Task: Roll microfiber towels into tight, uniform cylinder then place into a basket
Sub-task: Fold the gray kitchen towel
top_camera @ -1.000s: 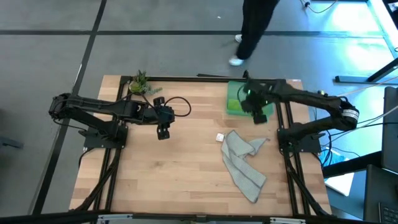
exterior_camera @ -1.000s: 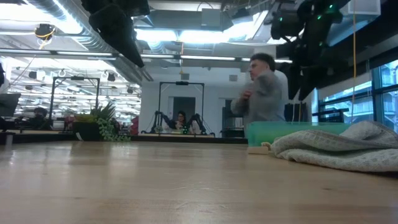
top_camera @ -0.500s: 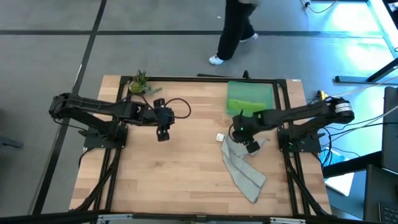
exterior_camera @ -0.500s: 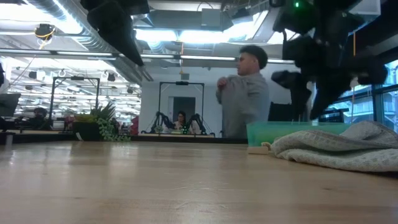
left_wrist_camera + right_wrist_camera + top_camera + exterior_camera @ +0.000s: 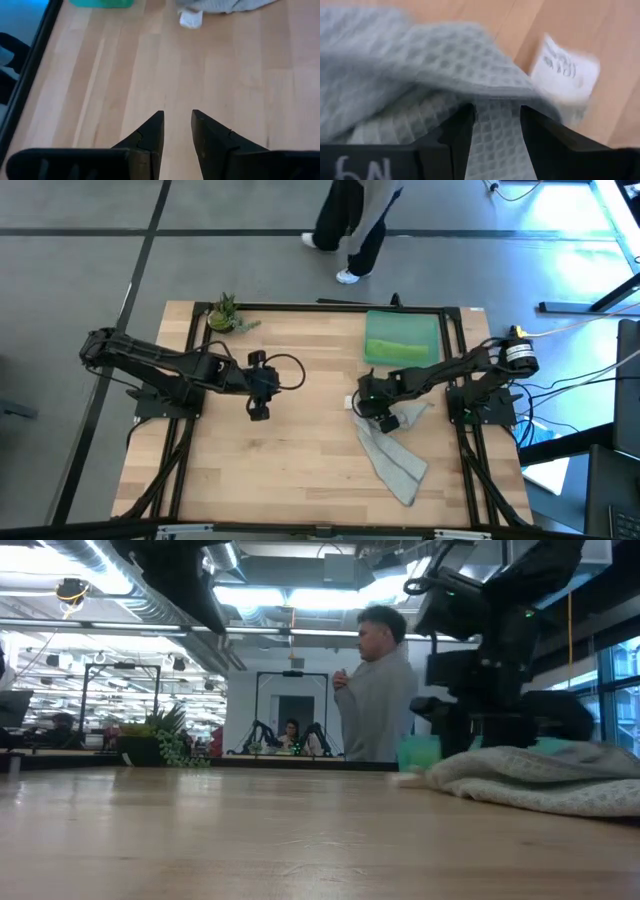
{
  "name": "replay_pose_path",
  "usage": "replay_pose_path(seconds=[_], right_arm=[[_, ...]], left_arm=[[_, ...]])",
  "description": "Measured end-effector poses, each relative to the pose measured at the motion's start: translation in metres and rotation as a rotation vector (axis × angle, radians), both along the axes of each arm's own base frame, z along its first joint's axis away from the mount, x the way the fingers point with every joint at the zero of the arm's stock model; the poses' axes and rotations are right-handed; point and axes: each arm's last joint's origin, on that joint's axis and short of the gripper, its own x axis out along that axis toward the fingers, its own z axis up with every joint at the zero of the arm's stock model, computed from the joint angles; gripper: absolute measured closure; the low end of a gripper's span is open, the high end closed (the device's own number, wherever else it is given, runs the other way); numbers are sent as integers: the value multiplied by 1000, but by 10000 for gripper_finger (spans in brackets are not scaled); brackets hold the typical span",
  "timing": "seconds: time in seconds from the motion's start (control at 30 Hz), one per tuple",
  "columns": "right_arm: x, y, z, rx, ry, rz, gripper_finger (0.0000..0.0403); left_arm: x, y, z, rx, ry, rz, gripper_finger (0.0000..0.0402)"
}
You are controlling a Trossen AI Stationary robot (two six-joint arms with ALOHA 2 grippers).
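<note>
A light grey towel (image 5: 392,448) with a waffle-weave check pattern is being shown on the pale wood-grain table (image 5: 290,460), with a white printed label (image 5: 564,70) at its edge. A lime green towel (image 5: 400,351) is being displayed inside the teal-green basket (image 5: 404,323). Both arms are being presented in black. A green potted plant (image 5: 223,314) is being seen at the table's far corner.

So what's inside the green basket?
A rolled lime green towel lies inside the basket, filling the half nearer the table's middle. The rest shows bare basket floor. Whatever is beneath the towel is covered, so that can't be seen.
</note>
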Motion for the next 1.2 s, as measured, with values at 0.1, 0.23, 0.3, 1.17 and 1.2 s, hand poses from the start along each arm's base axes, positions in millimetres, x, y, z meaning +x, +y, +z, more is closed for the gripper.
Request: replay_pose_path(seconds=[0.1,0.23,0.3,1.17,1.2], right_arm=[[10,-1,-9,2,-49,1,234],[23,-5,-14,-15,-164,27,234],[29,-9,-14,-19,-230,15,234],[5,-3,115,-122,-557,-113,234],[1,0,117,-118,-552,-103,234]], left_arm=[[-1,-4,0,-16,-6,2,308],[-2,-10,0,-20,-8,-15,308],[-2,-13,0,-27,-12,-17,308],[38,-17,-23,-12,-91,90,308],[44,-15,-28,-14,-93,102,308]])
